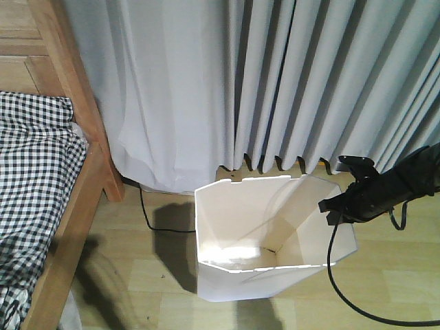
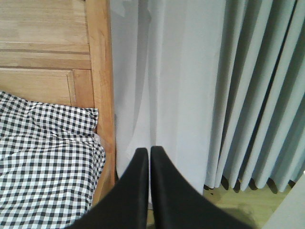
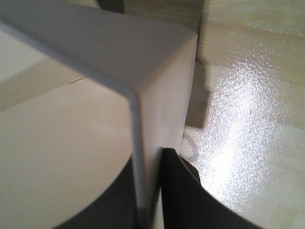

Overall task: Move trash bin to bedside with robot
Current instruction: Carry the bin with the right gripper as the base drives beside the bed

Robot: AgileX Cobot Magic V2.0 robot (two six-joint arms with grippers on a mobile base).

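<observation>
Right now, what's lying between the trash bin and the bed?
In the front-facing view, only wooden floor separates the trash bin from the bed frame, and a thin black cable crosses it toward the bin.

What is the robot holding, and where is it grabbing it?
The right gripper pinches the trash bin by its thin rim, a finger each side. The left gripper is shut, empty.

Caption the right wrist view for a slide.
Black right gripper clamped on rim of white thin-walled plastic trash bin, over glossy wooden floor.
</observation>
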